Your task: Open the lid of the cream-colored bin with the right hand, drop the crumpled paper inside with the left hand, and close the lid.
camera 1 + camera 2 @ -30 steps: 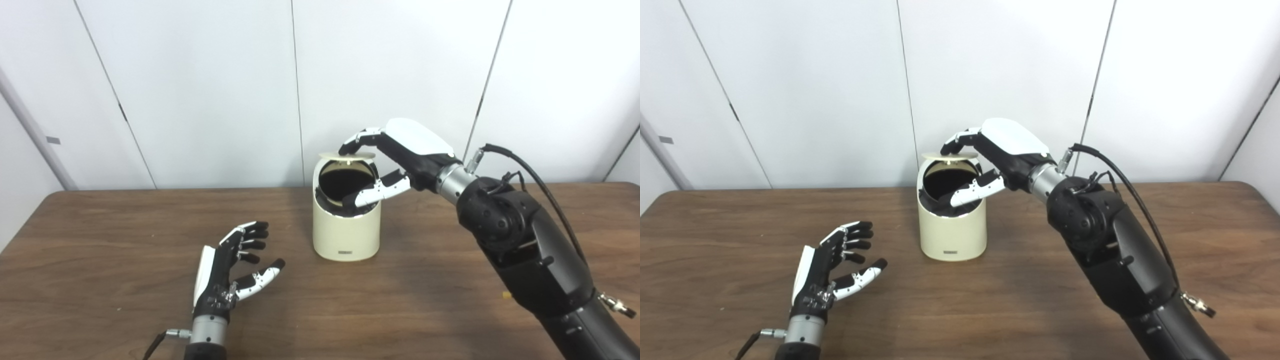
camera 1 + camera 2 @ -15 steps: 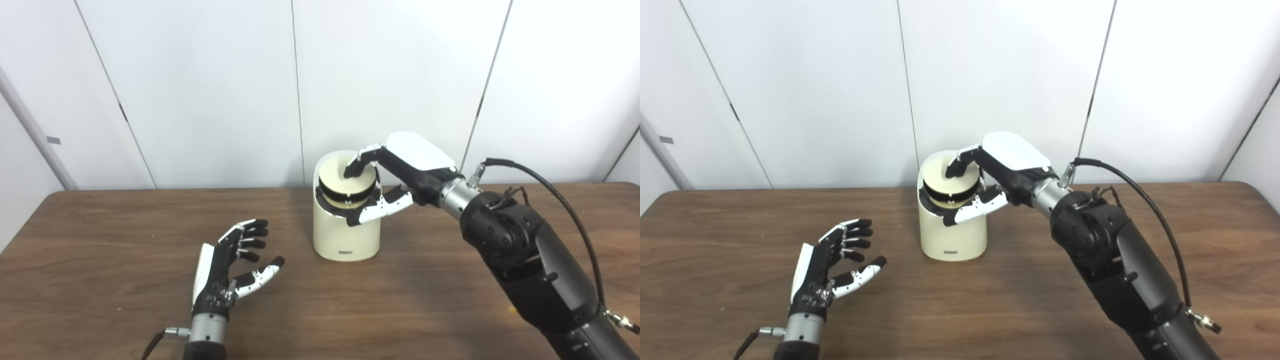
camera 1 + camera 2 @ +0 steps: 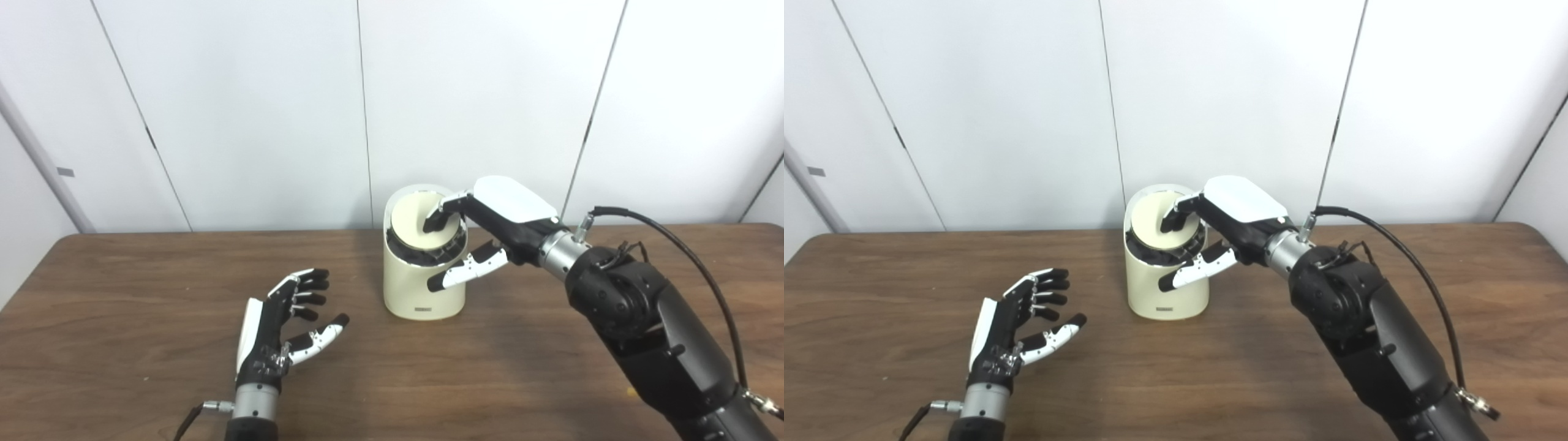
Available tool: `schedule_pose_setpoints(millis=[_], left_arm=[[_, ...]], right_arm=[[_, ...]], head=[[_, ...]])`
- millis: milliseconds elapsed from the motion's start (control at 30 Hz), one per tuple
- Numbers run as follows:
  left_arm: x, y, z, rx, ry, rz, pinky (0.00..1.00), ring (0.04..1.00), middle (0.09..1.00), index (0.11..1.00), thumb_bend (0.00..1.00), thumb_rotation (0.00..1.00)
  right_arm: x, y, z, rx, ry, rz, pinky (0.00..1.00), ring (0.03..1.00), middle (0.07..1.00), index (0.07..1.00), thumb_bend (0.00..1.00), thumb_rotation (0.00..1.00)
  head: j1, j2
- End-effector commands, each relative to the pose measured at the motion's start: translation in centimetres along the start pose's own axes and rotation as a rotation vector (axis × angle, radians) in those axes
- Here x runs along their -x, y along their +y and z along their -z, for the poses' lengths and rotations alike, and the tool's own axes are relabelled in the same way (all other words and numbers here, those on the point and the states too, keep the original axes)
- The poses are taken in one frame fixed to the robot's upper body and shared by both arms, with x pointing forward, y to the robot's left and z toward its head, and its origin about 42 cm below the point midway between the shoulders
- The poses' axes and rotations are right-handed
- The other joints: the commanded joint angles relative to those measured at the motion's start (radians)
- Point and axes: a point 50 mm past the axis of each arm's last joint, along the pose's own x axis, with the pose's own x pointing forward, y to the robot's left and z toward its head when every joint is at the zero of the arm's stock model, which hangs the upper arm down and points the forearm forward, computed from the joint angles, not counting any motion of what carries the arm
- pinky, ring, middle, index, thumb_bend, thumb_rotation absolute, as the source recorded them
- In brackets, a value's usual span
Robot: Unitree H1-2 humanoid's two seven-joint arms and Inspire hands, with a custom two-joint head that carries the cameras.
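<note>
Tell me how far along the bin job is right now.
Nearly finished. No paper is in view, and the left hand is held open and empty above the table. The right hand is pressing the lid down onto the bin; a dark gap remains along its front edge.

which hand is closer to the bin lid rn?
Right. The right hand has its fingertips on the lid atop the cream bin. The left hand is open, palm facing right, over the table in front of the bin, to the left.
</note>
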Motion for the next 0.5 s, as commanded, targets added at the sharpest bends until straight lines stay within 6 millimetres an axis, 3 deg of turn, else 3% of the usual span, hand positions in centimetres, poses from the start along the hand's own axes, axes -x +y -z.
schedule_pose_setpoints(millis=[0, 467], left_arm=[[-1.0, 0.2, -1.9, 0.006, -0.078, -0.022, 0.57, 0.659, 0.713, 0.731, 0.63, 0.0], [-0.7, -0.1, -2.5, 0.011, -0.068, -0.02, 0.56, 0.662, 0.717, 0.735, 0.62, 0.0]], right_arm=[[-0.3, -1.1, -0.7, 0.029, -0.042, 0.026, 0.81, 0.823, 0.67, 0.652, 0.78, 0.56], [0.2, 0.2, -1.1, 0.126, -0.102, -0.021, 0.85, 0.835, 0.652, 0.646, 0.76, 0.58]], head=[[0.001, 0.003], [0.009, 0.027]])
